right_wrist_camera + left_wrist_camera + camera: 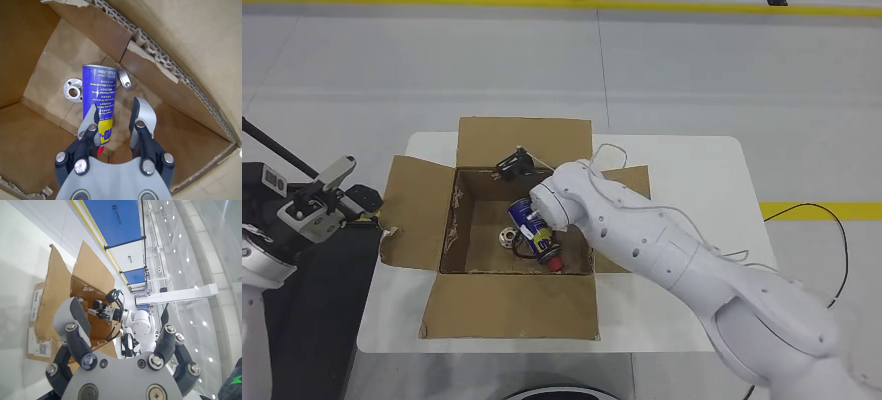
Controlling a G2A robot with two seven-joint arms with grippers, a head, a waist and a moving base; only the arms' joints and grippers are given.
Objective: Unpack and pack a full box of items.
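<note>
Holding the right gripper [114, 103] inside the box [170, 56], jaws open and offset over the spray can [98, 89] on its floor, I fear closing would roll it away; left gripper [121, 304] jaws open, left of the tabletop [692, 180].

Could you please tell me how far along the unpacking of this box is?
Done: the box is open. In hand: the right gripper is inside it, open and empty beside the spray can. To do: the can, the flange and the ring all lie in the box; the left gripper hangs open outside it.
</note>
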